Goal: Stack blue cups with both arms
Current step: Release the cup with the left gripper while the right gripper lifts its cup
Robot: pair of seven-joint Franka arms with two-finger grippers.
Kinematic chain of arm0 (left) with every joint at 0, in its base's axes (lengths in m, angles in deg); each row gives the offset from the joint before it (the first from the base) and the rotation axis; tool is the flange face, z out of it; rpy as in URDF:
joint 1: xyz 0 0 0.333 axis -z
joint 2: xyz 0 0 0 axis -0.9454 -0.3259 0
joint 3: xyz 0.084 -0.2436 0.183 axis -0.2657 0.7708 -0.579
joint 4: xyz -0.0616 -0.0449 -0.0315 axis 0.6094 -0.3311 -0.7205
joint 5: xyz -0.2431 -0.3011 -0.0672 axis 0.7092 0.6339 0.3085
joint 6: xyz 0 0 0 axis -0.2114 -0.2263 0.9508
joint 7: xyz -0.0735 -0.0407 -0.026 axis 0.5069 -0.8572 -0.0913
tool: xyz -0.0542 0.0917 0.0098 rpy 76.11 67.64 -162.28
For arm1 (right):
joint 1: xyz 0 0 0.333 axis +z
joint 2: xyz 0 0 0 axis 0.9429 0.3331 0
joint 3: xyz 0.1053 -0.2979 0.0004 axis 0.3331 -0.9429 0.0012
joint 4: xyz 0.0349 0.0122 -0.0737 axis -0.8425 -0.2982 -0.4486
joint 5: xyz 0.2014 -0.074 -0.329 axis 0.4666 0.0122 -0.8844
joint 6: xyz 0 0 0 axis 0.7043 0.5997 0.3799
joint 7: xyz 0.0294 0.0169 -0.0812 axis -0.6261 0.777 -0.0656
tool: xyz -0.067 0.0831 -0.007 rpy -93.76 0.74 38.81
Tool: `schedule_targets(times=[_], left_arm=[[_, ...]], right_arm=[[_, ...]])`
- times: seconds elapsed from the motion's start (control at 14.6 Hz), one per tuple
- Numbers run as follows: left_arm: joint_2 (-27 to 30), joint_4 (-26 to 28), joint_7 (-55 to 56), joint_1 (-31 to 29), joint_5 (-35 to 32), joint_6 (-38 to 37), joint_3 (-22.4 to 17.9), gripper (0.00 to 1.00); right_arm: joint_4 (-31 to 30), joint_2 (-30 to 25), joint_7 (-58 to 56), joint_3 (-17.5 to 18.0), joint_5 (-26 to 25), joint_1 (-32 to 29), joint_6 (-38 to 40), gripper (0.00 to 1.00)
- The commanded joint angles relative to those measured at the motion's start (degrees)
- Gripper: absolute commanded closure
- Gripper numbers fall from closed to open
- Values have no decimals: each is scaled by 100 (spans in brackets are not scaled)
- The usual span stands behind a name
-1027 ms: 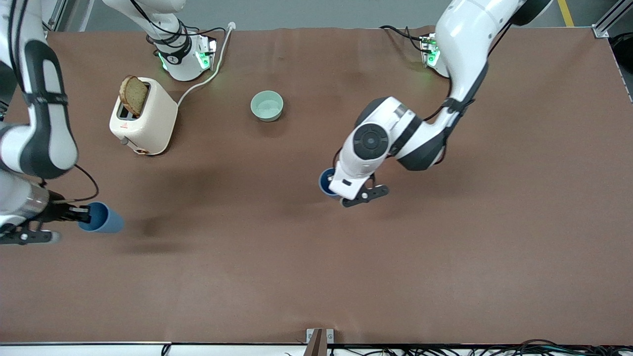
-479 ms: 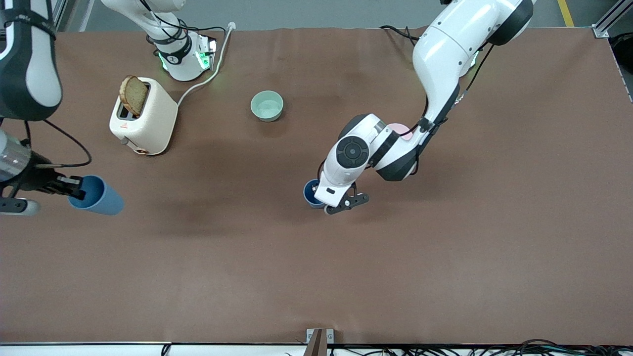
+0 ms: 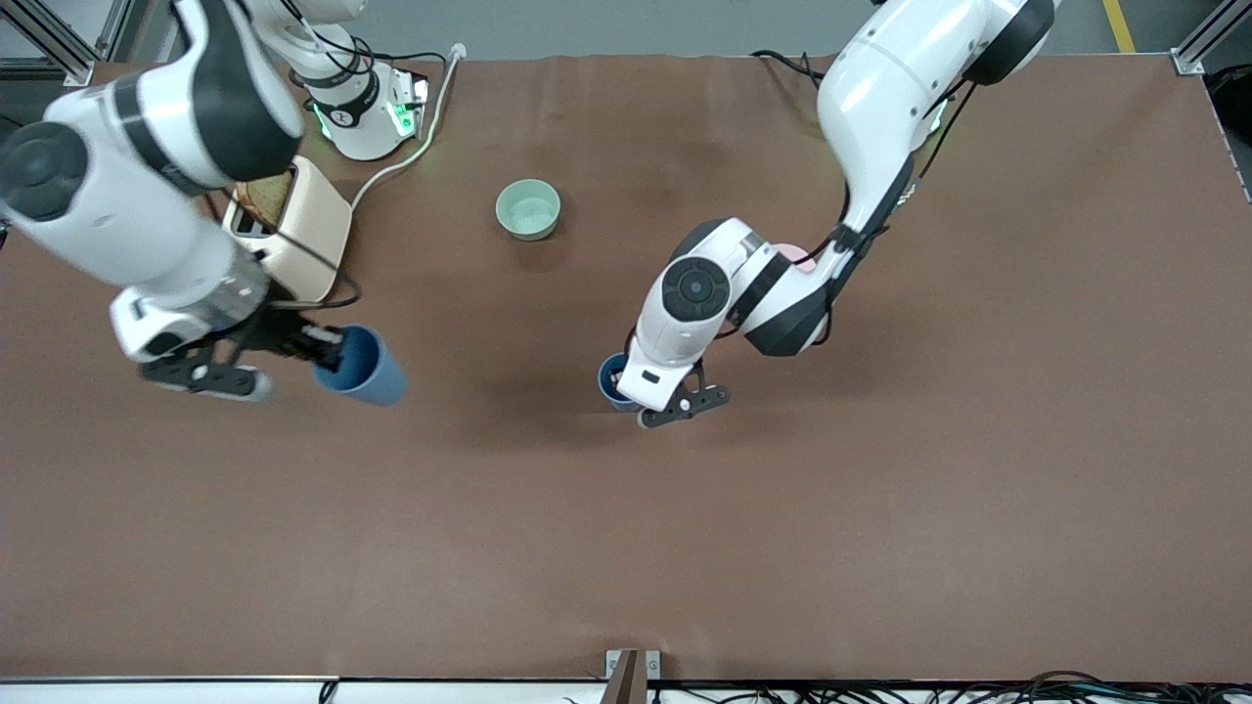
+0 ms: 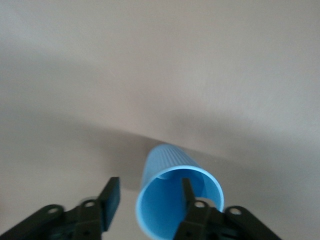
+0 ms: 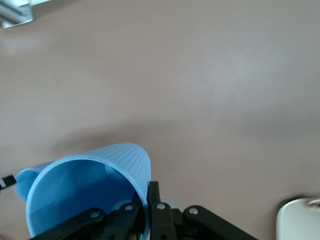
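My right gripper (image 3: 328,348) is shut on the rim of one blue cup (image 3: 360,368) and holds it tilted on its side above the table, beside the toaster. In the right wrist view the fingers (image 5: 154,197) pinch that cup's wall (image 5: 85,192). My left gripper (image 3: 628,387) is over the second blue cup (image 3: 612,377), which stands upright near the table's middle. In the left wrist view the left gripper (image 4: 149,197) is open. One finger (image 4: 111,199) is outside the cup (image 4: 170,165), the other is inside, and neither presses the wall.
A cream toaster (image 3: 315,235) with a bread slice (image 3: 266,192) stands near the right arm's base, partly hidden by that arm. A pale green bowl (image 3: 528,208) sits farther from the camera than the cups. A pink bowl (image 3: 798,256) peeks from under the left arm's elbow.
My right arm has swung its cup from the table's edge toward the middle. My left gripper and the cup under it shifted a little toward the right arm's end, then stayed.
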State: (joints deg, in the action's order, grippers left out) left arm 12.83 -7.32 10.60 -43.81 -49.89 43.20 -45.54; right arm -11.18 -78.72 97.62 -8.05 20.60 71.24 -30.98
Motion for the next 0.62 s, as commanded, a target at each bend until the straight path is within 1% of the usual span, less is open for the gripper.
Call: schedule_targets(times=[0.0,0.14,0.21,0.27,0.34,0.41,0.55], left_arm=[[1110,156,-272,-351,-144,-975,-82,0],[1680,156,-607,-554,-178,-1310,-99,0],[1936,182,-739,-686,-179,-1555,-108,0],[2191,182,-966,-844,-196,-2001,-108,0],[2428,174,-1230,-958,-205,-2284,-125,0],[2666,174,-1493,-1151,-205,-2522,-117,0],[3149,165,-2195,-1651,-205,-3041,-116,0]], right_arm=[[-99,-49,1088,397,-75,358,-72,98],[-90,65,1888,512,-111,780,-151,98],[-99,170,2057,513,-224,904,-247,98],[-90,319,2120,521,-364,1001,-414,99],[-73,555,2242,513,-409,1132,-572,98],[75,845,2426,513,-470,1256,-774,99],[645,1434,2786,521,-830,1423,-846,98]])
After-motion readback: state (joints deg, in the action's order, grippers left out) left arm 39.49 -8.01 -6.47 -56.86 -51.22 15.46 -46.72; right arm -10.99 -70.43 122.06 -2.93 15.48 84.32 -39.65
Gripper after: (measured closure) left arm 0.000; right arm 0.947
